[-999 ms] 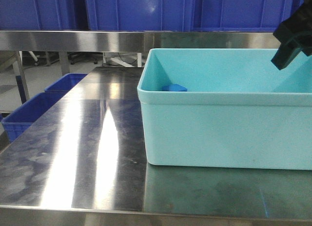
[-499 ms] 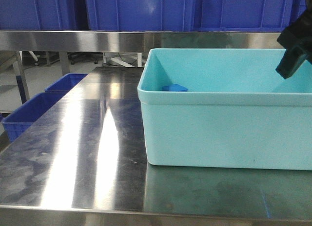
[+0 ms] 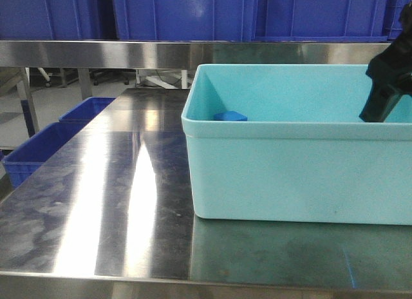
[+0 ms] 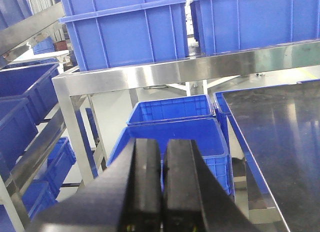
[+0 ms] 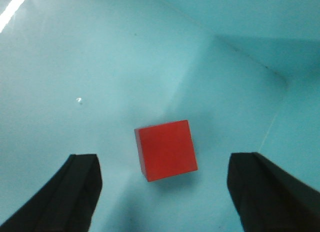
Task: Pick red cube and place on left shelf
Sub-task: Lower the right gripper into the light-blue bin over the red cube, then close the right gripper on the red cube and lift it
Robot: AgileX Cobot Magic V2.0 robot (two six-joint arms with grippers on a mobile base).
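The red cube (image 5: pixel 165 149) is a matte, sharp-edged block lying flat on the smooth teal plastic floor of the tub (image 5: pixel 60 67), with the tub's corner at 2 o'clock. The right gripper (image 5: pixel 167 192) has its black fingers spread wide, touching nothing, and the cube is at 12 o'clock between them. The left gripper (image 4: pixel 162 182) is pressed together and empty, facing the steel shelf (image 4: pixel 150 74) and its ribbed blue crates (image 4: pixel 125 29).

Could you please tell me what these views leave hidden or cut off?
- Front view: the red cube is hidden behind the wall of the teal bin.
- Front view: the right gripper is cut by the right edge.
- Right wrist view: the fingers run off the bottom edge.
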